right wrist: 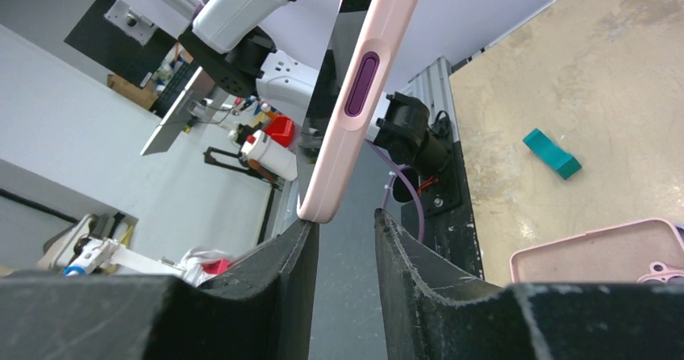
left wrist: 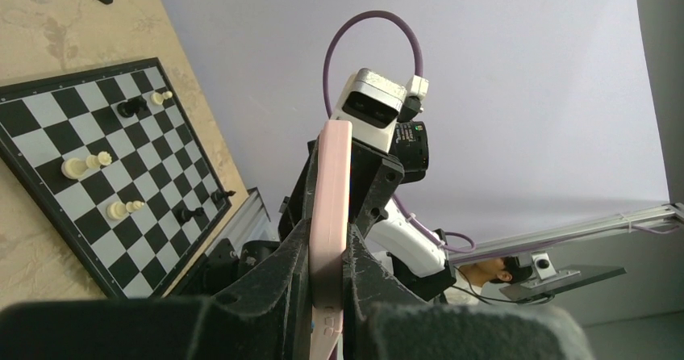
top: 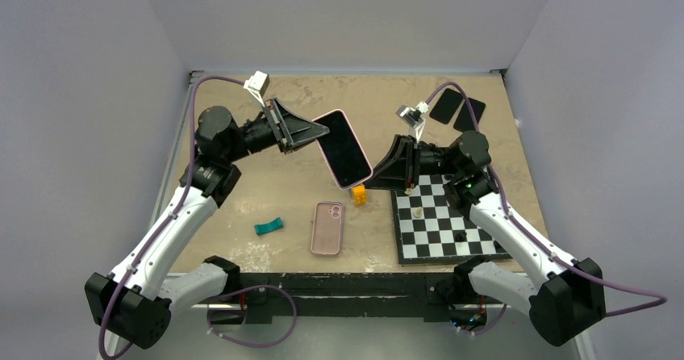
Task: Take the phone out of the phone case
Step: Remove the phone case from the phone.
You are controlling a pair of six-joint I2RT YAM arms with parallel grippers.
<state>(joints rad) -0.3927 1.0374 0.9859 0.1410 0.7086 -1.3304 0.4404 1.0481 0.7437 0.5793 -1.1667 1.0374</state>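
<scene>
The left arm (top: 173, 227) rises from its base at the near-left corner, bends at the elbow and reaches inward to the right, with its wrist held roughly level. The left gripper (left wrist: 327, 255) is clamped tight on one end of the cased phone (top: 343, 146), a finger pressed against each face. The right arm (top: 516, 235) mirrors this pose, reaching left from the near-right corner. The right gripper (right wrist: 345, 227) sits at the phone's other end with its jaws parted. One finger (right wrist: 278, 267) touches the phone's corner, and the other stands clear of it.
</scene>
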